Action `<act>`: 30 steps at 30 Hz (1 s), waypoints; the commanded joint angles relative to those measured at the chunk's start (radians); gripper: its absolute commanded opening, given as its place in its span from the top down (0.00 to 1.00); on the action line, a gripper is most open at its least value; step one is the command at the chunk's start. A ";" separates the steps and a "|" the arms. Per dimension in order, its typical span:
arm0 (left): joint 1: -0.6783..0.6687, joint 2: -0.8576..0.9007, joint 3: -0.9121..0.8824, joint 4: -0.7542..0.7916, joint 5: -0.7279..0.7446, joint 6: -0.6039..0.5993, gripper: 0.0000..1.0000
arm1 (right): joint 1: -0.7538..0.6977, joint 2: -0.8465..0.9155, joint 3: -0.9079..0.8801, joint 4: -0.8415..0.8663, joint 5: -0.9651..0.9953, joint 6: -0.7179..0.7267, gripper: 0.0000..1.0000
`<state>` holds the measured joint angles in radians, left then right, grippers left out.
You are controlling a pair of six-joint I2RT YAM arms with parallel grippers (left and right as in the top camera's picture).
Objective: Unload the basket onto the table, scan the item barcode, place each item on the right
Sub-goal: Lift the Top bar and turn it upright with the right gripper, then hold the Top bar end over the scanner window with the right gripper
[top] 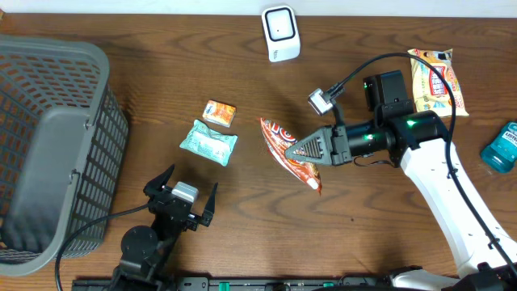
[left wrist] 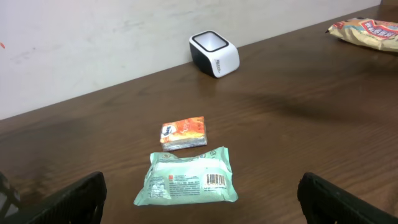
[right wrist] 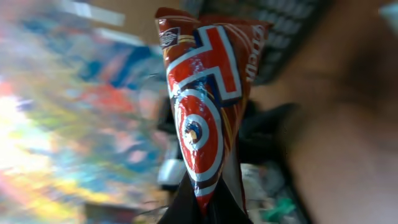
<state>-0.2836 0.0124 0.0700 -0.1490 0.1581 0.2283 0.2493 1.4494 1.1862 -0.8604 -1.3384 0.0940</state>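
My right gripper (top: pixel 297 152) is shut on the lower end of a red snack bag (top: pixel 289 153), which it holds over the middle of the table. In the right wrist view the bag (right wrist: pixel 205 112) stands up from the closed jaws of the right gripper (right wrist: pixel 205 210); no barcode shows on that face. The white scanner (top: pixel 280 32) stands at the table's far edge, and the left wrist view also shows the scanner (left wrist: pixel 214 54). My left gripper (top: pixel 192 179) is open near the front edge, its fingers (left wrist: pixel 74 200) wide apart and holding nothing.
A teal pack (left wrist: pixel 189 176) with its barcode facing up and a small orange packet (left wrist: pixel 184 132) lie ahead of the left gripper. A grey basket (top: pixel 81 48) fills the left side. A yellow snack bag (top: pixel 436 81) and a blue bottle (top: pixel 501 147) lie at the right.
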 commanded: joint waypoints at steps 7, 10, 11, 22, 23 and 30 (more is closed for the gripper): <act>-0.004 -0.002 -0.016 -0.025 0.005 -0.013 0.02 | 0.064 0.004 0.010 0.034 0.932 0.080 0.99; -0.004 -0.002 -0.016 -0.025 0.006 -0.013 0.02 | 0.087 0.018 0.010 0.088 1.114 0.154 0.99; -0.004 -0.002 -0.016 -0.025 0.006 -0.013 0.02 | 0.093 0.028 0.010 0.114 1.151 0.172 0.99; -0.004 -0.002 -0.016 -0.025 0.006 -0.013 0.02 | 0.091 0.355 0.138 0.410 1.152 0.220 0.99; -0.004 -0.002 -0.016 -0.025 0.006 -0.013 0.02 | 0.091 0.400 0.186 0.404 1.152 0.220 0.99; -0.004 -0.002 -0.016 -0.025 0.006 -0.013 0.02 | 0.093 0.717 0.640 0.301 1.154 0.222 0.99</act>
<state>-0.2836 0.0124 0.0700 -0.1490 0.1574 0.2283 0.3351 2.0960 1.6752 -0.5396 -0.1898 0.3050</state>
